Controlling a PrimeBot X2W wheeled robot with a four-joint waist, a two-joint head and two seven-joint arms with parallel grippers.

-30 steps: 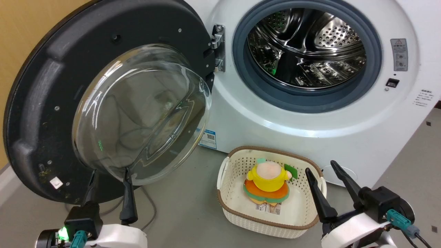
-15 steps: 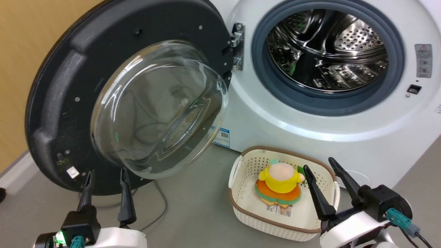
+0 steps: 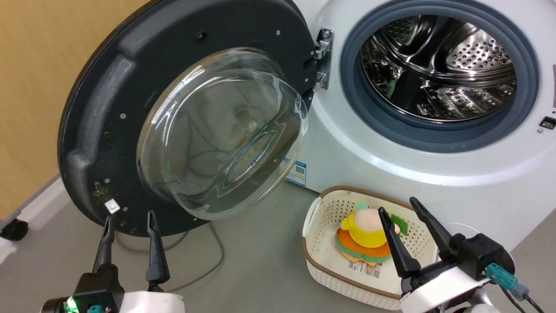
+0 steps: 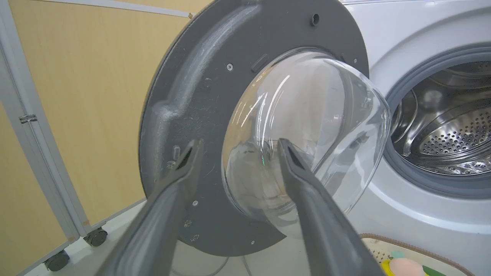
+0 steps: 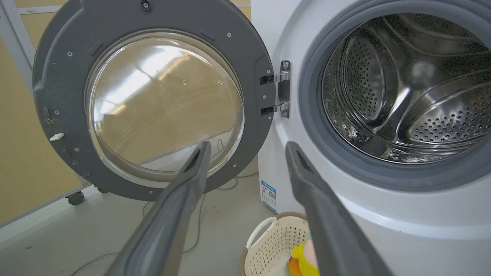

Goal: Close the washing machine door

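The washing machine door (image 3: 100, 113) stands wide open on the left, its matte black inner face and bulging glass bowl (image 3: 221, 130) turned toward me, hung on a metal hinge (image 3: 322, 58). The white washing machine (image 3: 391, 174) shows its steel drum (image 3: 438, 69) inside a grey gasket. My left gripper (image 3: 129, 215) is open, just below the door's lower rim, with nothing between its fingers. My right gripper (image 3: 397, 204) is open over the basket, apart from the machine. The door (image 4: 184, 115) and its bowl fill the left wrist view; the door (image 5: 53, 76) and hinge (image 5: 284, 88) also show in the right wrist view.
A cream perforated basket (image 3: 321, 256) with a brown rim sits on the grey floor before the machine, holding a yellow and orange plush toy (image 3: 365, 234). A cable (image 3: 208, 261) runs across the floor under the door. A wood-coloured partition (image 3: 34, 87) on castors (image 3: 13, 228) stands left.
The head camera has turned left, so the whole scene has shifted right in the picture. My left gripper sits nearer the door's lower left rim. Both grippers stay open.
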